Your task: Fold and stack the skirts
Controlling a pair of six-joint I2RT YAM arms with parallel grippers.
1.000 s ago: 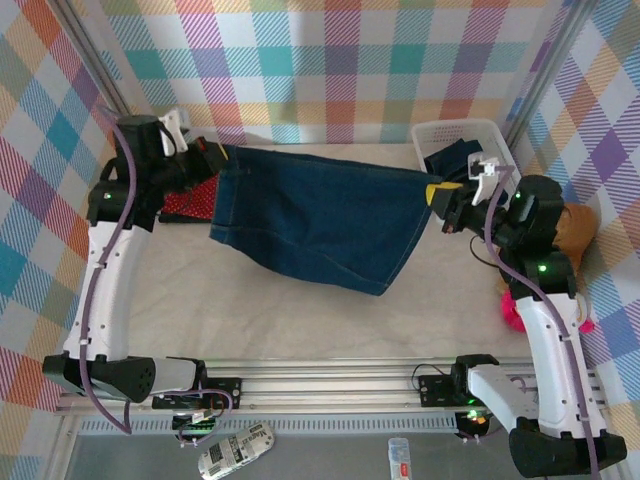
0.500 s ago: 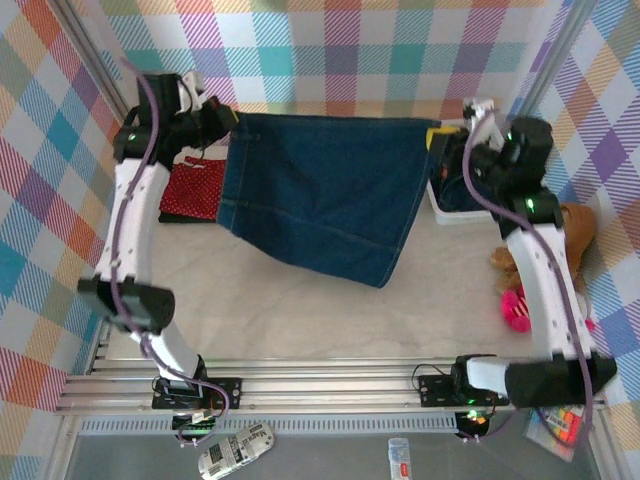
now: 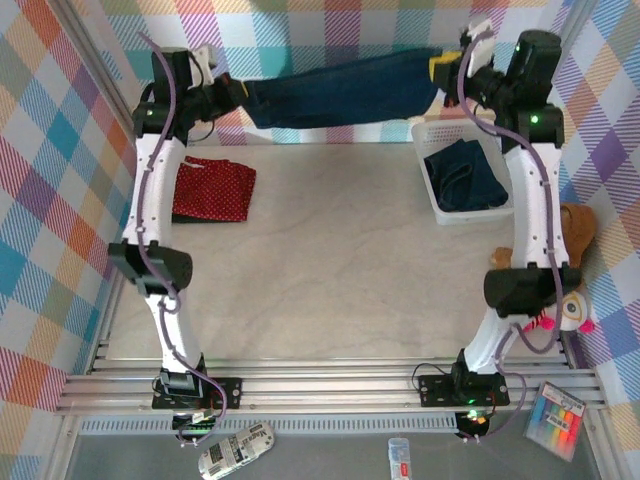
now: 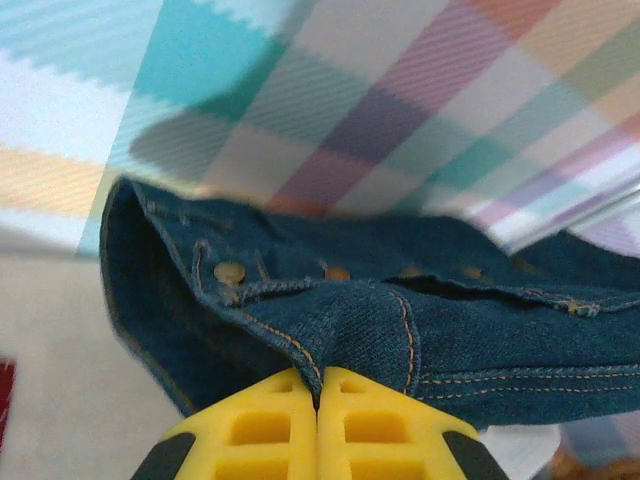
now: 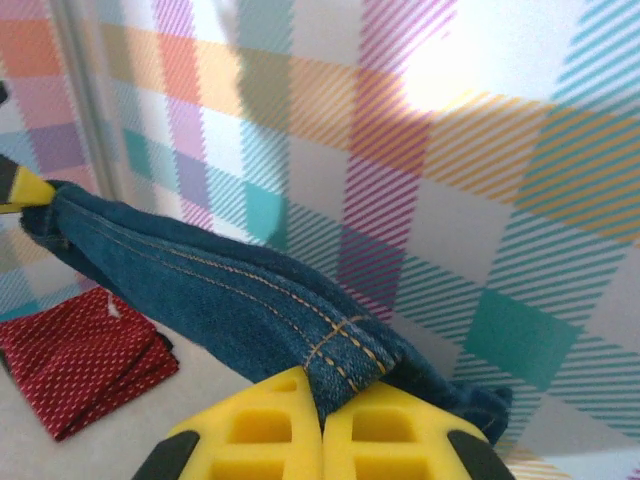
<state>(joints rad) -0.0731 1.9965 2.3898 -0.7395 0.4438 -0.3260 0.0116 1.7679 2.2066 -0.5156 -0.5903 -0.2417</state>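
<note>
- Both pinching the denim skirt (image 3: 340, 95), my left claw (image 4: 318, 388) and right claw (image 5: 322, 390) have raised it high, pulled taut.
- Next, likely laying it flat to fold.

Two denim skirts: stretched skirt (image 3: 340, 95), bundled skirt (image 3: 462, 172). One red dotted skirt (image 3: 215, 188), folded. One white basket (image 3: 465, 216). One brown teddy bear (image 3: 577, 228). One pink toy (image 3: 570, 312). Two hands: left hand (image 3: 245, 95), right hand (image 3: 438, 68).
</note>
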